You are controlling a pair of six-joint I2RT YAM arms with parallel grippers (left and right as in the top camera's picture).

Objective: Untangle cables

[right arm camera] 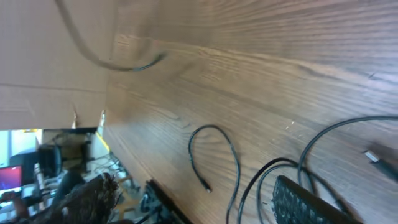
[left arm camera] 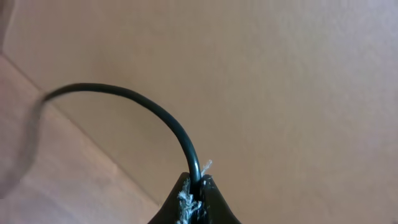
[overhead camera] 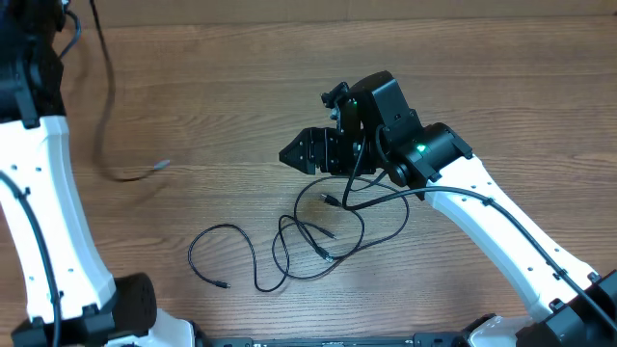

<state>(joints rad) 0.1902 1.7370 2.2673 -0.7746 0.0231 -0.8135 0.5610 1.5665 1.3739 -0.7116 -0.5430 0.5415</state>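
Several thin black cables (overhead camera: pixel 323 253) lie in loose curly loops on the brown wooden bench (overhead camera: pixel 501 87), which has long grain lines. The left claw (left arm camera: pixel 200 182) is pressed together, pinching one smooth round black cord (left arm camera: pixel 130 93). The right claw (overhead camera: pixel 301 152) hangs near the loops; it is spread.

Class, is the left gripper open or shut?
Shut: the left gripper is closed tight on a black cable that arcs away from its tips.
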